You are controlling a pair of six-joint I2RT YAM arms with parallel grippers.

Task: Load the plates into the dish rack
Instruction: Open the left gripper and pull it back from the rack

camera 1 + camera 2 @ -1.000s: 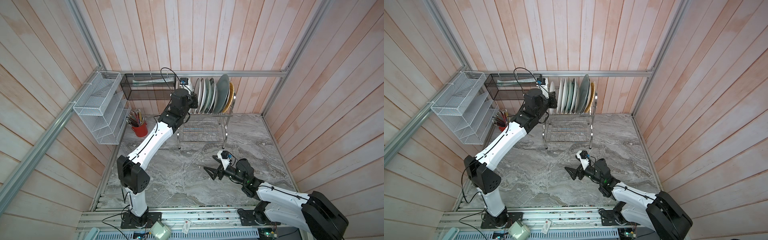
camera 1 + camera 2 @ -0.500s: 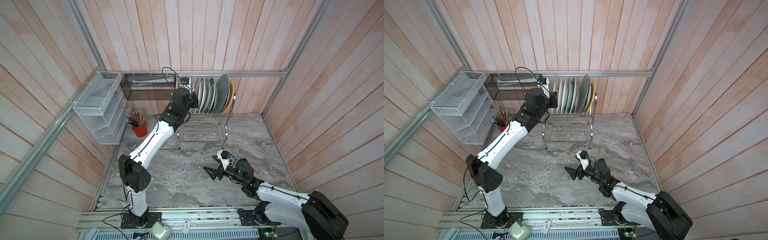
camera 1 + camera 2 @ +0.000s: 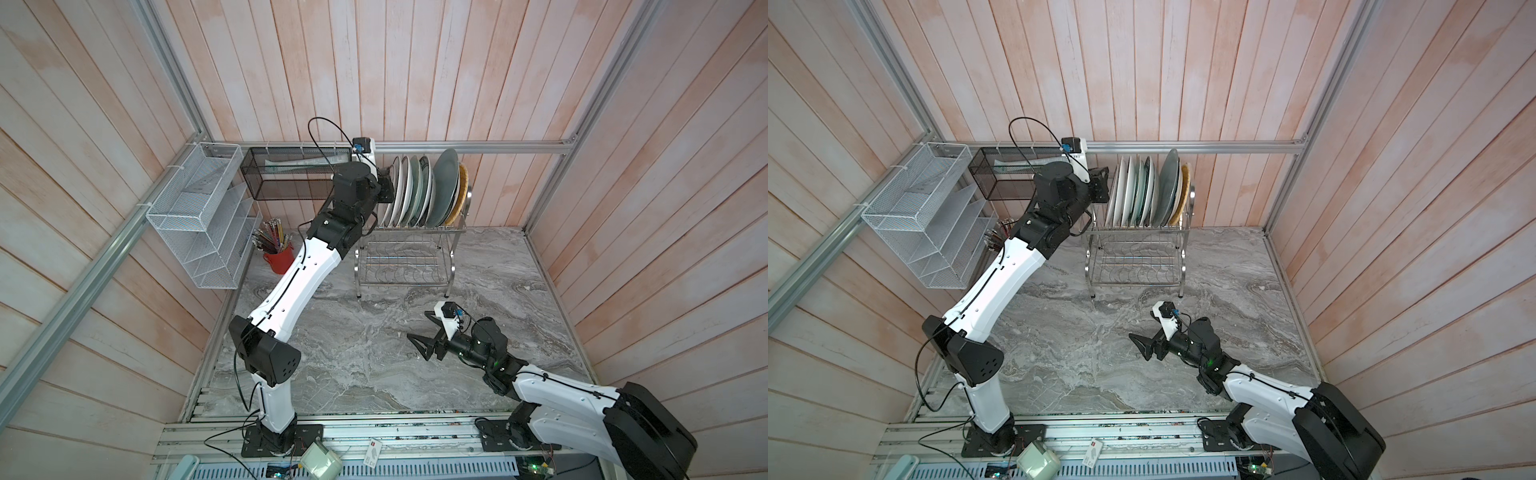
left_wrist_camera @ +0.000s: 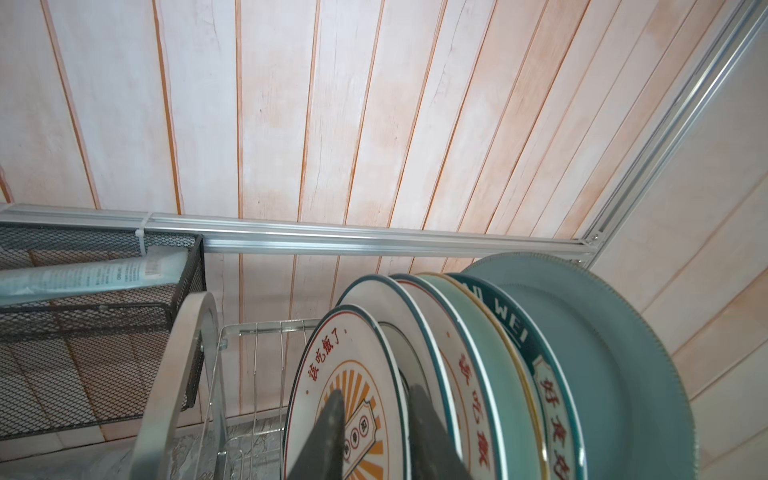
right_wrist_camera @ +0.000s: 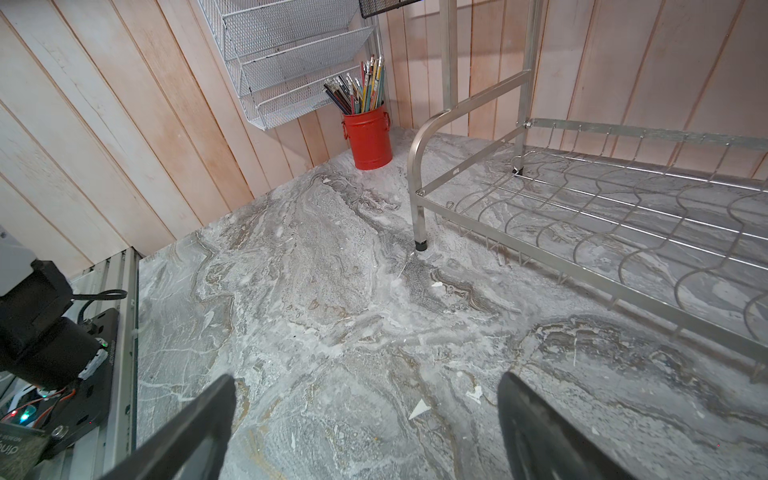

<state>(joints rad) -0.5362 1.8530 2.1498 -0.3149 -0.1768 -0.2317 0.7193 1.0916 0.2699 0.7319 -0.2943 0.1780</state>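
Now the plates (image 3: 419, 191) stand on edge in a tight row on the top shelf of the dish rack (image 3: 358, 270). It is a shiny metal wire rack at 12 o'clock on the grey marble table (image 3: 353, 353). At the 9 o'clock end of the row is a white plate with an orange sun and red letters (image 4: 324, 365). Next come white and green ones, then a big grey-blue plate (image 4: 602, 353), and a yellow plate (image 3: 462, 187) at the 3 o'clock end. The left gripper (image 4: 376, 390) has its jaws a little apart, one on each side of the sun plate's rim. I cannot tell if they squeeze it. The right gripper (image 5: 368, 378) hangs low over the table near the middle, jaws wide apart, holding nothing.
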